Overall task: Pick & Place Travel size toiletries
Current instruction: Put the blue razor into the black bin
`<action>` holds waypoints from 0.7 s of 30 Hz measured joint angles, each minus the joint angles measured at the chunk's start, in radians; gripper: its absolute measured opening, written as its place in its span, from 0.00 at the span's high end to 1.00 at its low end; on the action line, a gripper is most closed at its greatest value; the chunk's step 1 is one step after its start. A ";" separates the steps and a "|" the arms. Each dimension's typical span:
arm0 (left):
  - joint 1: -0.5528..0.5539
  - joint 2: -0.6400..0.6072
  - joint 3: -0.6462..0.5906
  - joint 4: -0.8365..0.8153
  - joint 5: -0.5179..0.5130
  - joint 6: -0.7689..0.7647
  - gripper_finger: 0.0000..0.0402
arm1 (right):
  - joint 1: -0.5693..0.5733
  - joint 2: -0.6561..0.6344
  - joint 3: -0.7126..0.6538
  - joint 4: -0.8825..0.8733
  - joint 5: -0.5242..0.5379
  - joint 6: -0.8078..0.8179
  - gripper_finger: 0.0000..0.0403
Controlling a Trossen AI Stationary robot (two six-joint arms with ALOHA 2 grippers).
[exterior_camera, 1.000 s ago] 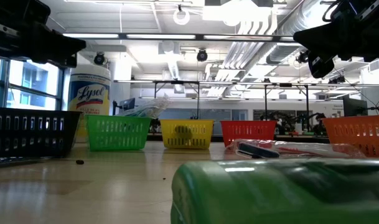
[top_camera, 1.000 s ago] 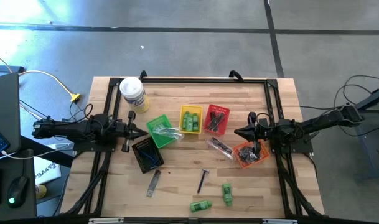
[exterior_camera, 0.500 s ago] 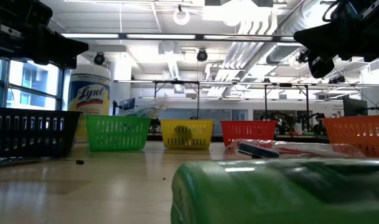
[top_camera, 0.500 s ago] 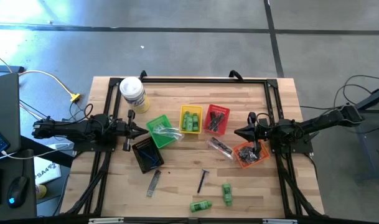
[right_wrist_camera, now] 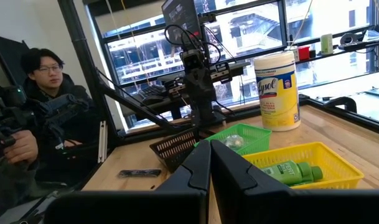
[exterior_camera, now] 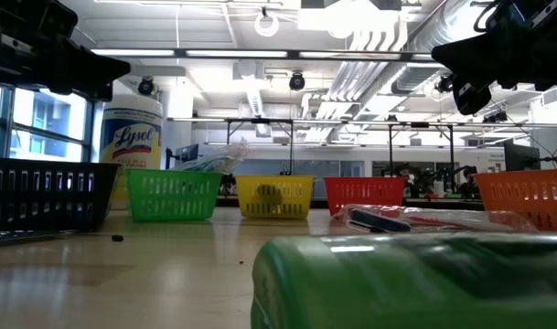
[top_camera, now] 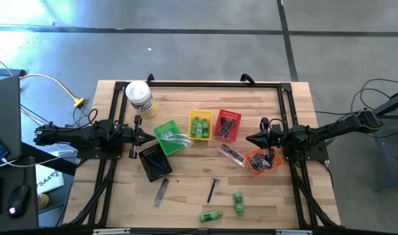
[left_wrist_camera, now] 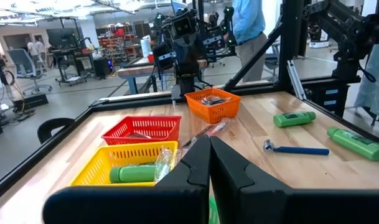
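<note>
Both arms wait at the sides of the bench, each pincer shut and holding nothing.

The left pincer (top_camera: 145, 137) hangs by the green basket (top_camera: 168, 138) and black basket (top_camera: 153, 161), fingers pressed together; the right pincer (top_camera: 249, 138) hangs near the red basket (top_camera: 227, 125) and orange basket (top_camera: 261, 161), closed the same way. Travel size toiletries lie about the bench (top_camera: 185, 98): two green mini bottles (top_camera: 211, 215) and a dark blue razor (top_camera: 214, 188) loose near the front edge, a grey comb (top_camera: 161, 191) beside them, a wrapped item (top_camera: 230, 153) between red and orange baskets. More green bottles sit in the yellow basket (top_camera: 200, 125). A white canister (top_camera: 139, 97) stands at the far left corner.
</note>
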 joint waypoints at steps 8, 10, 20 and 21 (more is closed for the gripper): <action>0.000 0.000 0.000 0.007 -0.002 -0.031 1.00 | 0.000 0.019 0.000 0.001 -0.058 0.000 0.99; 0.000 0.000 0.000 0.007 -0.002 -0.036 1.00 | 0.000 0.029 0.000 0.003 -0.071 0.000 0.99; 0.000 0.000 0.000 0.009 -0.002 -0.050 1.00 | 0.000 0.109 0.008 0.056 -0.085 0.000 0.99; 0.000 0.000 0.000 0.008 -0.002 -0.050 1.00 | 0.000 0.125 0.018 0.056 -0.092 0.001 0.99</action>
